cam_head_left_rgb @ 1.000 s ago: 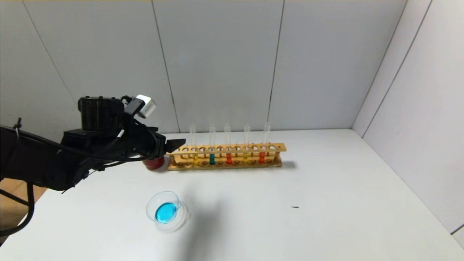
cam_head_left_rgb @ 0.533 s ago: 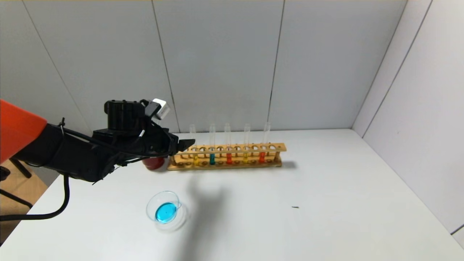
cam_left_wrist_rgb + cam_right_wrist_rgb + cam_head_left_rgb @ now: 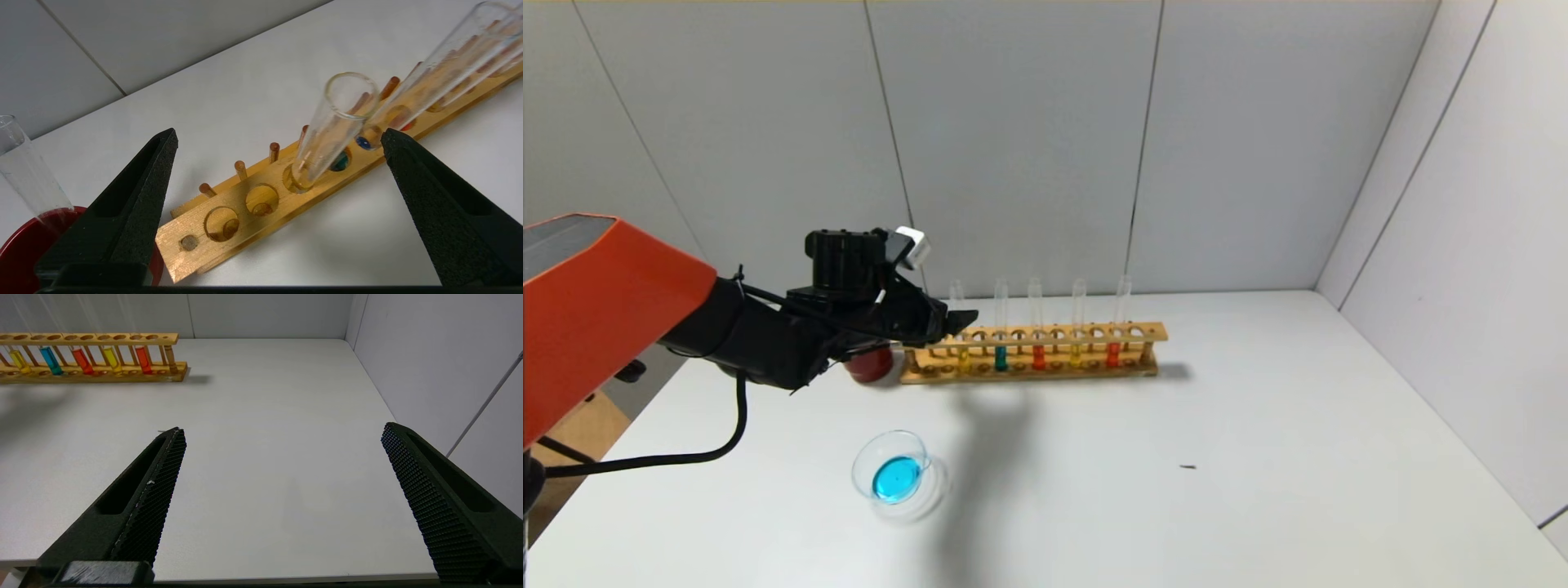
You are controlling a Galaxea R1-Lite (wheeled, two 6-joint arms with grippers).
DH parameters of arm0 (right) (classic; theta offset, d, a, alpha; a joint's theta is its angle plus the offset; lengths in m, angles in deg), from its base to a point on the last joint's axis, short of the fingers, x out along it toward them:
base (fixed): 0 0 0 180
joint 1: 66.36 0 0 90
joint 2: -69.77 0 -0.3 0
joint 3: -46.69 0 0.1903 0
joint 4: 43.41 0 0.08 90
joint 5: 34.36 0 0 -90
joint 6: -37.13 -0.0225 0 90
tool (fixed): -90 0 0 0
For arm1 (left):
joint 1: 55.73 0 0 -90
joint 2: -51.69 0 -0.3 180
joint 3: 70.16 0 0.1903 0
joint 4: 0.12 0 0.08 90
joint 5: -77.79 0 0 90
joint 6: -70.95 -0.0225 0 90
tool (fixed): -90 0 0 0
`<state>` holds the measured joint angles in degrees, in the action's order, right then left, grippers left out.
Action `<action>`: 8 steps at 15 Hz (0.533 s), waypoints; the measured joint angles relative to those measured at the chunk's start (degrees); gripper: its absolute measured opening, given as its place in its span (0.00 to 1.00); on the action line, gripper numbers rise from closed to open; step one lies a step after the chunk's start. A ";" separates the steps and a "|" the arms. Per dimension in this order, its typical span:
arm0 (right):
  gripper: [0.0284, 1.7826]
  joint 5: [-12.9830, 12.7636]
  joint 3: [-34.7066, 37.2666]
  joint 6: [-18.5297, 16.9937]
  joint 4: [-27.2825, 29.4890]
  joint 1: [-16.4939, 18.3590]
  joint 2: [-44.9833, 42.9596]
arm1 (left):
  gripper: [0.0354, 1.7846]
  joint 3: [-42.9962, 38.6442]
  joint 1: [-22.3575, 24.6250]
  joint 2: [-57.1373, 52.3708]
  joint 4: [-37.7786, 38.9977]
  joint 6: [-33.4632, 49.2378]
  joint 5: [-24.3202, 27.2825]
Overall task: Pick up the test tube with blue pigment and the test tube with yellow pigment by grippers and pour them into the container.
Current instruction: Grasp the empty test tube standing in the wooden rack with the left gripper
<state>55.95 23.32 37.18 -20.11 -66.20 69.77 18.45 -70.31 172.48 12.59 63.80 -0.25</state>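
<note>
The dish (image 3: 890,467) sits well in front of the rack's (image 3: 1152,333) left end and already holds a pool of blue liquid, so I judge the blue pour done and the yellow tube the step in hand.

Right gripper (image 3: 282,437): parked well off the rack's right end, over bare table, jaws wide apart, nothing between them.

Left gripper (image 3: 960,317): at the rack's left end, level with the tube tops, jaws spread wide and holding nothing. In the wrist view the yellow tube (image 3: 327,134), first at the rack's left end, stands upright between the 2 fingers (image 3: 139,192), touching neither.

Beside the rack's left end a red cup (image 3: 870,365) holds 1 drained tube (image 3: 24,171), presumably the blue one.

Notes for the grasp:
1. Advance until the glass sits deep between the pads, upper part of the tube, well above the liquid.
2. Centre it, so closing does not shove it sideways against the neighbouring teal tube (image 3: 1001,322).
3. Close gently; lift straight up out of the hole before any tilt.
</note>
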 joint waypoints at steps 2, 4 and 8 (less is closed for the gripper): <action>0.98 0.02 0.00 0.02 0.00 0.00 0.00 | 0.98 1.40 0.00 1.73 -0.05 -0.01 0.00; 0.98 0.00 0.00 0.02 0.00 0.00 0.00 | 0.98 2.97 -0.05 3.13 -0.83 -0.06 0.00; 0.98 0.00 0.00 0.02 0.00 0.00 0.00 | 0.98 6.31 -0.02 4.85 -2.84 -0.09 0.02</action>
<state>55.95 23.32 37.20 -20.11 -66.20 69.77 24.76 -70.34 177.33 9.75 63.71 -0.23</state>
